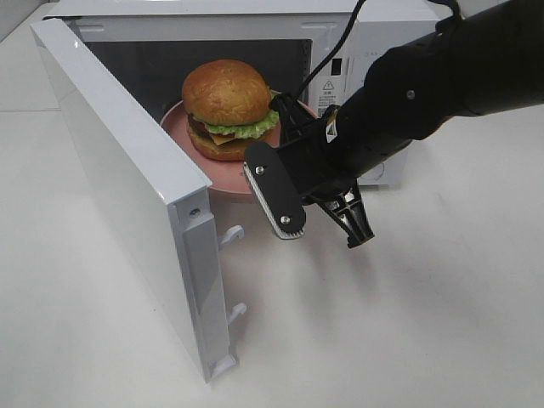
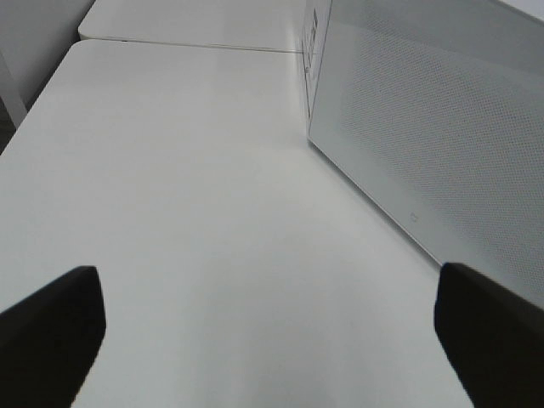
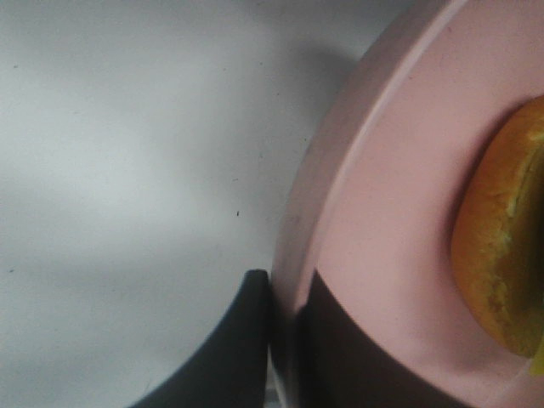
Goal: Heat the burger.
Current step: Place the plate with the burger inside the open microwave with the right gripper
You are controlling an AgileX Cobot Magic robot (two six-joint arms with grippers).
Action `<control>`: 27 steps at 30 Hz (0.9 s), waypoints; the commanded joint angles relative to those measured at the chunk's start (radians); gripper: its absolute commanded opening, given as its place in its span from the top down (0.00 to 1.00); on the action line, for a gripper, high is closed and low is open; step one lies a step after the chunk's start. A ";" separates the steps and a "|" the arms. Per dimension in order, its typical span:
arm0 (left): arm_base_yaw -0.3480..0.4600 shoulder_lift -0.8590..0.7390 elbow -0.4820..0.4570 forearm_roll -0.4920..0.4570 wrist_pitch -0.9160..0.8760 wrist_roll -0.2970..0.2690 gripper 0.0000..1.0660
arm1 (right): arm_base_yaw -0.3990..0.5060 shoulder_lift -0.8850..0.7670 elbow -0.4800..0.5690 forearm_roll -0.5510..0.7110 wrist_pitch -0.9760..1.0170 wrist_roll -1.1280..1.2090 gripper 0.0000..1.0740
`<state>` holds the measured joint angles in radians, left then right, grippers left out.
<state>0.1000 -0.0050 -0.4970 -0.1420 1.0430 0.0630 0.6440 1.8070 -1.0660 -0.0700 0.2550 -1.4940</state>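
The burger [image 1: 227, 106], with a glossy brown bun, green lettuce, yellow cheese and a dark patty, sits on a pink plate [image 1: 183, 127] in the mouth of the open white microwave [image 1: 374, 34]. The plate's front rim sticks out of the opening. My right gripper [image 1: 257, 174] is at that front rim. In the right wrist view its dark fingers [image 3: 251, 340] stand close together on either side of the plate's rim [image 3: 340, 212], shut on it, and the bun's edge [image 3: 501, 246] shows. My left gripper [image 2: 272, 340] is open and empty above the white table; it is out of the exterior view.
The microwave door [image 1: 127, 178] stands swung wide open toward the front left, with its latch hooks [image 1: 231, 236] pointing right. A black cable [image 1: 327, 55] runs above the right arm. The left wrist view shows the microwave's perforated side wall [image 2: 442, 127] close by and the white table [image 2: 187, 195].
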 commanded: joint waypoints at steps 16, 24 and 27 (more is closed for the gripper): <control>0.001 -0.021 0.002 -0.005 -0.008 0.000 0.08 | 0.001 0.180 -0.239 0.016 -0.015 0.022 1.00; 0.001 -0.021 0.002 -0.005 -0.008 0.000 0.08 | 0.001 0.274 -0.385 -0.096 0.067 0.151 1.00; 0.001 -0.021 0.002 -0.005 -0.008 0.000 0.08 | 0.001 0.306 -0.446 -0.125 0.101 0.227 1.00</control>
<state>0.1000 -0.0050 -0.4970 -0.1420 1.0430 0.0630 0.6440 2.1240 -1.4890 -0.1760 0.4020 -1.2930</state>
